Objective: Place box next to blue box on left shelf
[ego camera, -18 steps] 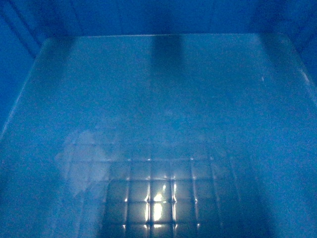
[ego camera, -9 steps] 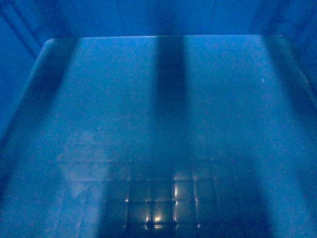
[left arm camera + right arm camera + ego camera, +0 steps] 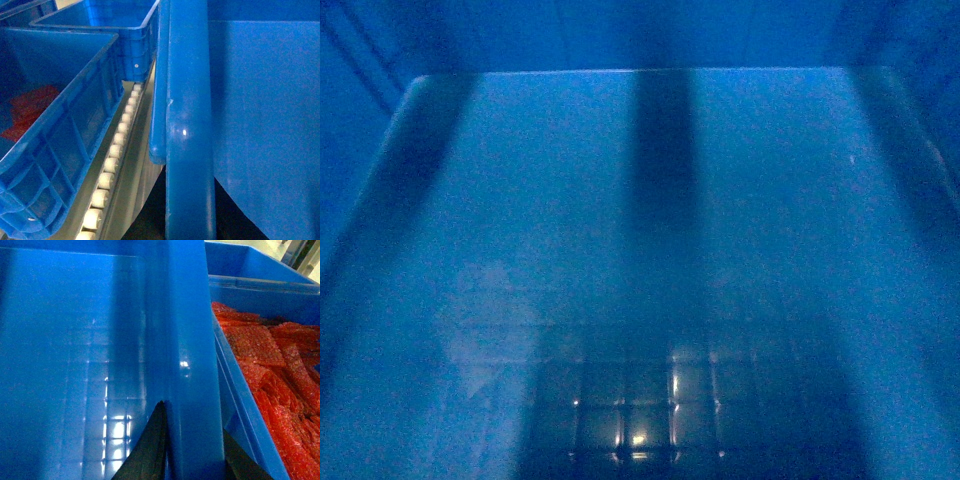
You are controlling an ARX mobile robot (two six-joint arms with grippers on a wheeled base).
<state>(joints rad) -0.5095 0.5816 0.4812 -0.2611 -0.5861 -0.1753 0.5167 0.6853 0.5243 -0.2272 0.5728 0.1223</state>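
Note:
The box [image 3: 640, 250] fills the head view; I see only its bright-blue inside, with a faint square grid on the floor. In the left wrist view its thick left rim [image 3: 190, 125] runs up the frame, and my left gripper [image 3: 190, 225] is shut on it, dark fingers on both sides. My right gripper [image 3: 192, 445] is shut on the right rim [image 3: 190, 340], with black fingers [image 3: 150, 450] astride it. A roller rail of the left shelf [image 3: 112, 160] lies just left of the box. A blue box [image 3: 65, 135] stands on the shelf beyond that rail.
Another blue crate [image 3: 125, 30] stands further back on the left. Close against the right rim sits a blue crate [image 3: 260, 285] filled with red bubble-wrap bags [image 3: 270, 370]. The neighbouring crate on the left also holds something red [image 3: 27, 107].
The box floor in the head view has darkened. Dark vertical shadow bands now stretch down across it, and the bright reflection near the front edge has dimmed.

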